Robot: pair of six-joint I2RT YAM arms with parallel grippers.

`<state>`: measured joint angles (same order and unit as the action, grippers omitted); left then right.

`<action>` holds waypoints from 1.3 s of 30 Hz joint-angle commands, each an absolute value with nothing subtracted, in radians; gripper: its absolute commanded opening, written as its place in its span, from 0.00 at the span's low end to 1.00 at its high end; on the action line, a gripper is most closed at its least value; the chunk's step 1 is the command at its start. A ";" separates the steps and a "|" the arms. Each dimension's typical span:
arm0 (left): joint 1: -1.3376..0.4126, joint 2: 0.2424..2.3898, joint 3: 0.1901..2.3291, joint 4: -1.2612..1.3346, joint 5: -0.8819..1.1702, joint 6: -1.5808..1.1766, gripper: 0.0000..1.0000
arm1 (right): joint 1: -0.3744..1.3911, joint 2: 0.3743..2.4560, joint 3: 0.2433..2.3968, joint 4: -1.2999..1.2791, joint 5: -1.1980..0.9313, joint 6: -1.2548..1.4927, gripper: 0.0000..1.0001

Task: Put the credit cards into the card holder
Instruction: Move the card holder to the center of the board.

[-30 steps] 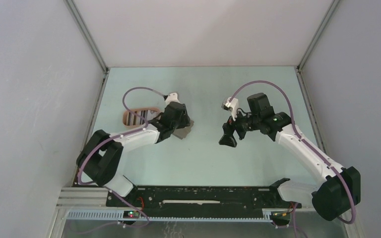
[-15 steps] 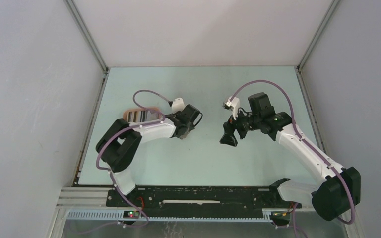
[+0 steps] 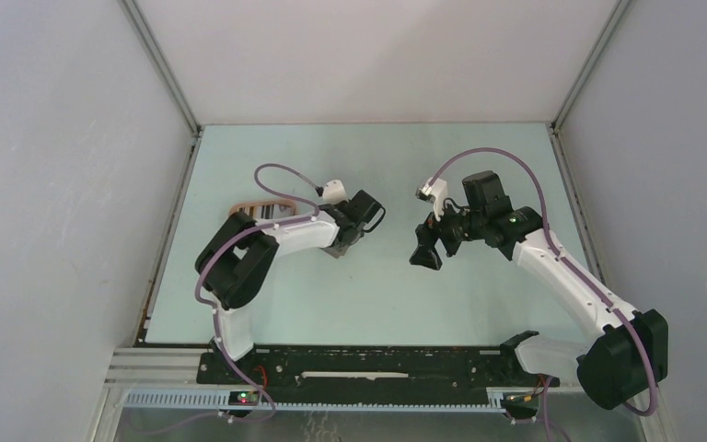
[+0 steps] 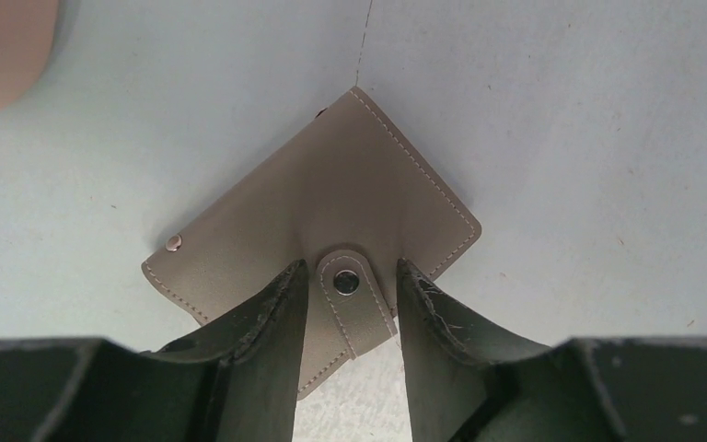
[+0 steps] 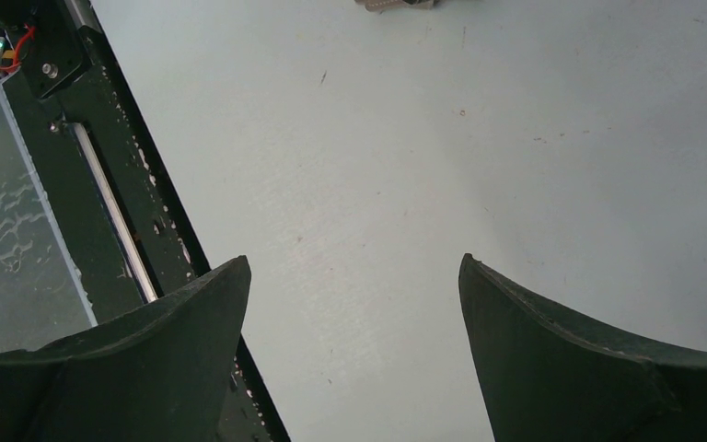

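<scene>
Pale-green tabletop (image 3: pixel 368 304) first; L arm's over the grey wallet (image 4: pixel 331 203), left jaws narrow, straddling its snap tab (image 4: pixel 347 281), not plainly gripping; right jaws wide, empty, well apart; card tray (image 3: pixel 237 211) lies near the wallet, to its left; top view shows striped credit cards (image 3: pixel 260 212) in it, so some still wait; wrist cam gives you only a pink corner; can't tell if any are already in the folded wallet.

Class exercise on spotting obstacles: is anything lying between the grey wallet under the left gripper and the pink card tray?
Nothing visible does. In the left wrist view only bare table separates the wallet from the card tray at the upper left corner. The left gripper straddles the wallet's fastened snap strap.
</scene>
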<state>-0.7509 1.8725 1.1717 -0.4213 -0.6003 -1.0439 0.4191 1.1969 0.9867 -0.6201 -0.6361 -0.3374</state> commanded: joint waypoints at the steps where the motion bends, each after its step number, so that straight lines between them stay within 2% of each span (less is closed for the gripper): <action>1: -0.752 1.924 1.225 -0.487 -0.610 -1.075 0.45 | 0.414 1.200 1.026 -0.615 -0.636 -0.327 0.92; 7: -0.764 1.959 1.251 -0.539 -0.606 -1.071 0.41 | 0.413 1.201 1.025 -0.614 -0.632 -0.326 0.92; 17: -0.821 1.978 1.303 -0.613 -0.695 -1.080 0.16 | 0.401 1.200 1.025 -0.616 -0.646 -0.325 0.92; 28: -0.878 1.848 1.303 -0.589 -0.746 -0.956 0.05 | 0.369 1.207 1.026 -0.617 -0.708 -0.306 0.92; 33: -0.923 1.786 1.248 -0.502 -0.710 -0.833 0.06 | 0.332 1.214 1.024 -0.616 -0.759 -0.291 0.92; 39: -0.930 1.726 1.128 -0.355 -0.577 -0.747 0.25 | 0.297 1.228 1.021 -0.614 -0.795 -0.278 0.92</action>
